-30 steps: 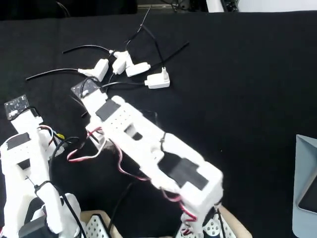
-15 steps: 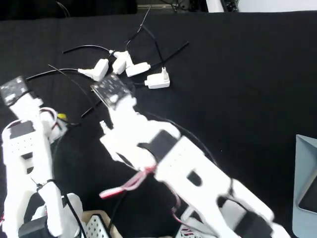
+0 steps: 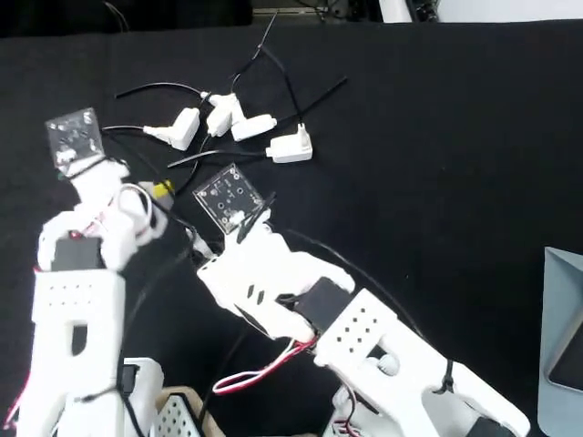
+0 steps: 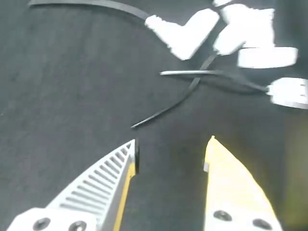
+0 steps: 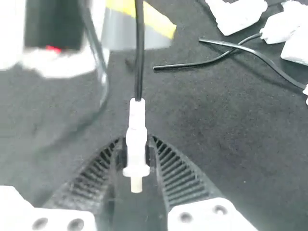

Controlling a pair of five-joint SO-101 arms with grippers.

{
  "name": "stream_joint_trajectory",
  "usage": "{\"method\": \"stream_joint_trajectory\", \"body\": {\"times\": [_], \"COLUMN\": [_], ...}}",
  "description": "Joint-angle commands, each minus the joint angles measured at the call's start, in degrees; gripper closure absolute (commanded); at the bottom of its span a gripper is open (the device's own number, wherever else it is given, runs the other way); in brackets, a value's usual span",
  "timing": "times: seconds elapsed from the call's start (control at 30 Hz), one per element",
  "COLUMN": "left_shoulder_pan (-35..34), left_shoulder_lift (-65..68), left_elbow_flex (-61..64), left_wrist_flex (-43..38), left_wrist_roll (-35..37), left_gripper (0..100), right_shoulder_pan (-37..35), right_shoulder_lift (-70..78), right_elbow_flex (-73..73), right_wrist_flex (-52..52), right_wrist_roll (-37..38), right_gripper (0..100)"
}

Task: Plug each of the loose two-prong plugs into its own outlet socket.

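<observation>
Several white plug pieces [image 3: 253,126] with black cords lie bunched at the far middle of the black table [image 3: 437,182]. My right gripper [image 5: 136,144] is shut on a small white plug [image 5: 135,153], and the plug's black cord runs away from the fingers. In the high view this arm's gripper shows just left of its wrist board [image 3: 232,196], a little nearer than the pile. My left gripper [image 4: 171,149] stands open over bare cloth with nothing between its fingers. The white plug pieces [image 4: 187,33] lie just beyond it. Its yellow-taped finger [image 5: 139,19] sits close ahead of the held plug.
Loose black cords [image 3: 146,89] trail out from the pile to the left and the far side. A grey box [image 3: 560,346] stands at the right edge. The two arms' bases and wiring crowd the near edge of the table.
My right arm has raised its gripper almost straight up. My left arm has moved away from the near edge and to the right, toward the plugs.
</observation>
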Motion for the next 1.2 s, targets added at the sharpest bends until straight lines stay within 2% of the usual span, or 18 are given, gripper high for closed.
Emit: {"method": "stream_joint_trajectory", "body": {"times": [0.0, 0.13, 0.2, 0.47, 0.63, 0.8, 0.9, 1.03, 1.17], "left_shoulder_pan": [6.11, 8.66, 9.01, 9.89, 14.11, 14.2, 12.53, 8.92, 10.15], "left_shoulder_lift": [-9.32, -14.59, -16.79, -26.55, -27.96, -27.69, -27.6, -27.52, -25.85], "left_elbow_flex": [1.71, 5.05, 6.11, 6.55, 8.04, 8.22, 7.78, 8.22, 8.4], "left_wrist_flex": [-0.35, -0.35, -0.09, 8.09, 10.64, 10.55, 10.55, 10.64, 13.19], "left_wrist_roll": [0.26, -0.44, -2.99, -9.85, -13.27, -15.21, -14.86, -15.3, -17.93], "left_gripper": [76, 76, 74, 70, 70, 70, 70, 70, 66], "right_shoulder_pan": [-0.35, -0.44, -0.53, -0.09, 2.9, 3.52, 8.35, 20.31, 30.07], "right_shoulder_lift": [-1.8, -1.8, -1.8, -1.8, -1.8, -1.8, -2.95, -7.78, -12.53], "right_elbow_flex": [-0.13, 0.4, 0.75, 1.01, 0.66, 0.84, -0.22, -2.68, -3.91], "right_wrist_flex": [-1.32, -0.79, -0.62, -0.44, -0.53, -0.44, -0.44, -0.44, -0.79], "right_wrist_roll": [0.44, 0.44, 0.44, 0.53, 0.53, 0.53, 0.53, 0.53, 0.53], "right_gripper": [98.7, 98.7, 98.7, 98.7, 98.7, 98.7, 98.7, 98.6, 98.6]}}
